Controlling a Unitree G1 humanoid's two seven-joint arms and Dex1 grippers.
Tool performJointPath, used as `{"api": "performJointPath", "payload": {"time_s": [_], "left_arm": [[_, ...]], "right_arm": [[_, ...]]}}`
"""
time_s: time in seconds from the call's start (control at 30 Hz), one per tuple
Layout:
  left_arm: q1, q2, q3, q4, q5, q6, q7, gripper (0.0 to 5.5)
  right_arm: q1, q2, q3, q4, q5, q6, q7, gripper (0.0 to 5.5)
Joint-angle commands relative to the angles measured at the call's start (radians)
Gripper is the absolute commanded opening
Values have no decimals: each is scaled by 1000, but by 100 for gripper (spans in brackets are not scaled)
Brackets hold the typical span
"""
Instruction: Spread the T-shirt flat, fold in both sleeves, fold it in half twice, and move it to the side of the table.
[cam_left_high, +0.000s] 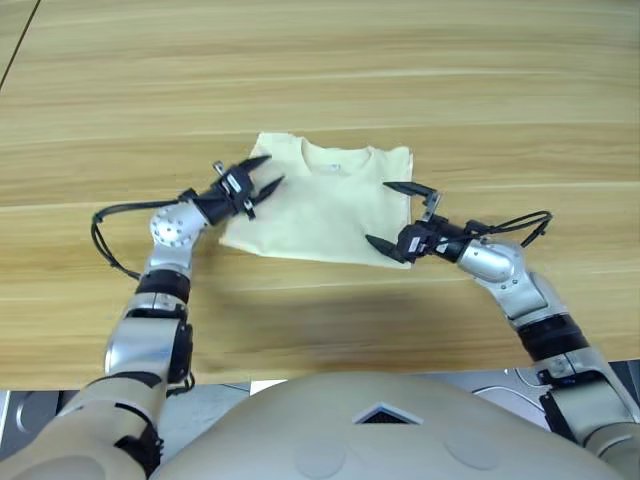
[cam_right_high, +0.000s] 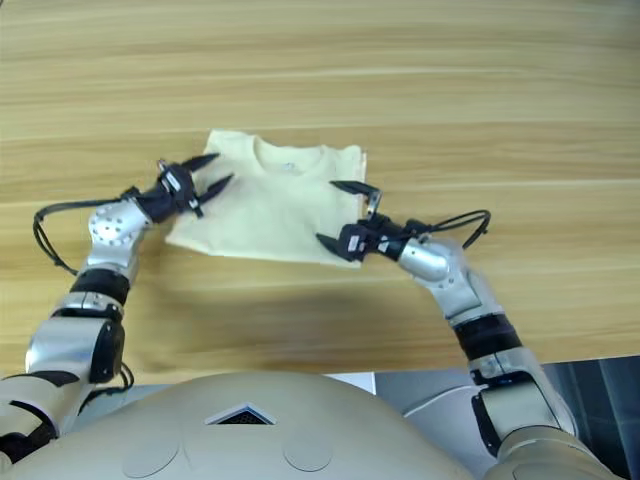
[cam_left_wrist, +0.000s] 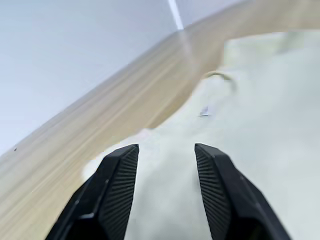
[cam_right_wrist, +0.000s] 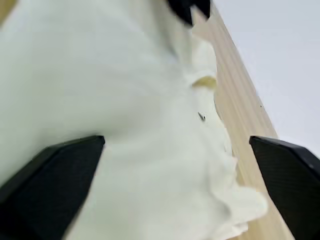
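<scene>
A pale yellow T-shirt (cam_left_high: 325, 205) lies folded into a rough square on the wooden table (cam_left_high: 320, 70), collar toward the far side. My left gripper (cam_left_high: 265, 173) hovers over the shirt's left edge, open, with nothing between its fingers (cam_left_wrist: 117, 185). My right gripper (cam_left_high: 395, 215) is over the shirt's right near corner, wide open and empty, its fingertips (cam_right_wrist: 47, 172) spread over the cloth (cam_right_wrist: 125, 100). The collar and its label (cam_left_wrist: 205, 111) appear in the left wrist view.
Bare wood surrounds the shirt on all sides, with wide free room at the far side and to the left and right. The table's front edge (cam_left_high: 330, 375) runs close to my body. Black cables (cam_left_high: 105, 235) loop beside each wrist.
</scene>
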Motion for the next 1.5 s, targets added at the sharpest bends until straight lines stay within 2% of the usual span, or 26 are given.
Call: {"api": "performJointPath", "payload": {"time_s": [0.03,0.17,0.27,0.53,0.67,0.93,1.17,1.33,1.5], "left_arm": [[-13,23,18,-55,-17,-1,39,208],[-12,18,56,-142,-82,29,71,208],[6,-1,39,-206,-51,41,122,208],[112,9,-152,-261,284,32,282,208],[150,34,-198,-293,359,42,322,208],[54,82,-188,-62,366,21,449,208],[34,40,-102,-9,0,-39,148,208],[111,34,-103,-112,-194,-30,-115,208],[127,26,-37,-215,-358,58,-229,208]], "right_arm": [[87,-85,116,49,-143,13,89,536],[171,-161,135,-83,-60,-38,134,536],[185,-169,130,-152,-10,-31,131,536],[160,-134,127,-132,-19,9,100,536],[156,-130,121,-123,-21,16,92,536],[150,-127,112,-108,-17,25,82,536],[153,-124,104,-90,-17,26,75,536],[151,-123,88,-91,-3,24,68,536],[176,-133,64,-149,60,7,86,536]]}}
